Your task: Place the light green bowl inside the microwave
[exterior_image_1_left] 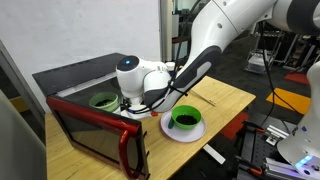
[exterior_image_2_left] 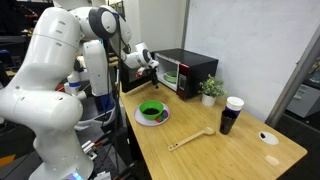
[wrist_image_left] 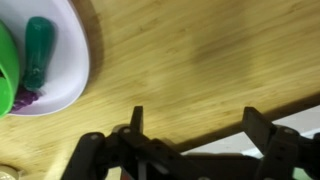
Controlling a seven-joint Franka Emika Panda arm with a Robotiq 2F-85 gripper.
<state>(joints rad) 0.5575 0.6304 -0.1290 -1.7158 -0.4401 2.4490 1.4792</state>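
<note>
Wrist view, fingers (wrist_image_left: 258, 128) apart over table (wrist_image_left: 200, 60), exterior view shows light green bowl (exterior_image_1_left: 103, 99) inside microwave (exterior_image_1_left: 80, 72).

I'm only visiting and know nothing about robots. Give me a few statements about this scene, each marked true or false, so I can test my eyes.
1. The microwave door stands open. True.
2. The light green bowl sits on the white plate. False: it is inside the microwave, and the plate holds a darker green bowl.
3. The hand is gripping a bowl. False: in the wrist view its fingers are apart with nothing between them.
4. A wooden spoon lies on the table. True.
5. A small potted plant stands beside the microwave. True.
</note>
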